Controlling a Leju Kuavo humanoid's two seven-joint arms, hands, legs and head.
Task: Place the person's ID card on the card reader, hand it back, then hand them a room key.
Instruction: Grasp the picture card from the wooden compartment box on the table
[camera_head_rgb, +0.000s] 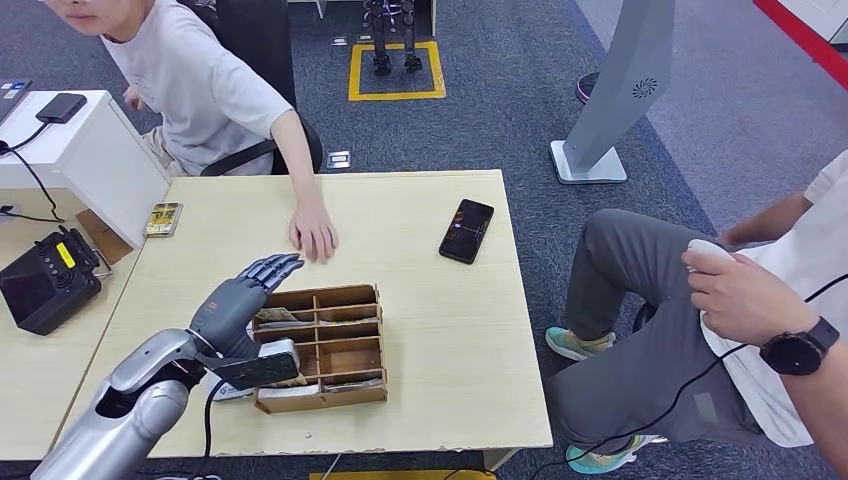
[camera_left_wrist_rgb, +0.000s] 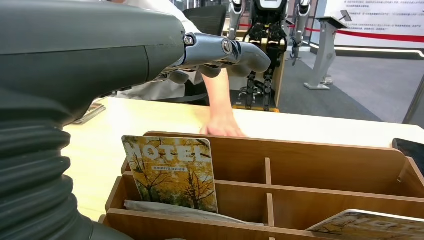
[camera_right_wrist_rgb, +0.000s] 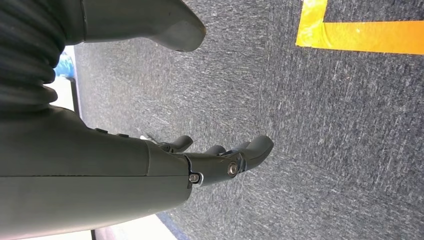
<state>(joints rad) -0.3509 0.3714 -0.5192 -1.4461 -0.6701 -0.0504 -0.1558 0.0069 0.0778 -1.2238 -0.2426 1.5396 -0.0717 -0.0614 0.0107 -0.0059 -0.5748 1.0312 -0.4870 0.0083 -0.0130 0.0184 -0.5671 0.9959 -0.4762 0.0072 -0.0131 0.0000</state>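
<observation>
My left hand (camera_head_rgb: 243, 296) reaches forward over the left end of a wooden divided box (camera_head_rgb: 345, 293), fingers stretched out and nothing in them. In the left wrist view the left hand (camera_left_wrist_rgb: 215, 50) hovers above the box (camera_left_wrist_rgb: 300, 150). A room key card printed HOTEL (camera_left_wrist_rgb: 172, 172) stands upright in a back compartment, and another card (camera_left_wrist_rgb: 365, 225) lies in a nearer one. The person's hand (camera_head_rgb: 313, 232) rests flat on the table just beyond my fingertips. A black card reader (camera_head_rgb: 45, 280) sits on the side desk to the left. My right hand (camera_right_wrist_rgb: 220, 160) hangs over carpet, holding nothing.
A small yellow-printed card (camera_head_rgb: 163, 218) lies at the table's (camera_head_rgb: 450, 400) far left edge. A black phone (camera_head_rgb: 466, 230) lies toward the back right. A second person (camera_head_rgb: 760, 300) sits to the right, holding a mouse. A white box (camera_head_rgb: 80, 150) stands behind the reader.
</observation>
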